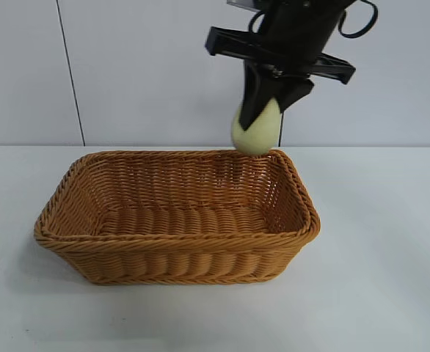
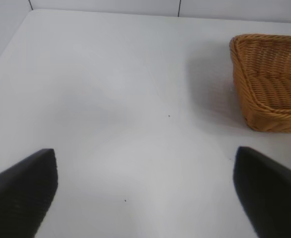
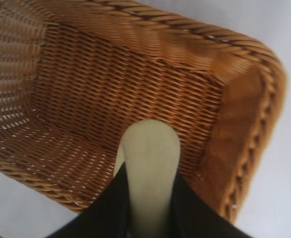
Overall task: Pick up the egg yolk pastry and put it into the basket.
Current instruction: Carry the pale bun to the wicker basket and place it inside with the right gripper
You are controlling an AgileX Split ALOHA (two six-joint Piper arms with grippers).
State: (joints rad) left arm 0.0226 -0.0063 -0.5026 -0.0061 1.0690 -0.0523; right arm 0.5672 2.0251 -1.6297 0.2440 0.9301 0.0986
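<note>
Where white table (image 1: 391,242) meets pale wall (image 1: 141,66), wicker basket (image 1: 178,220) resting

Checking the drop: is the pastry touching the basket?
Cannot tell. In the exterior view the pastry, held by the right gripper, overlaps the basket rim.

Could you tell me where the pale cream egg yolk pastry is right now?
In the exterior view it hangs clamped in the right gripper, just above the far right rim of the orange-brown wicker basket.
</note>
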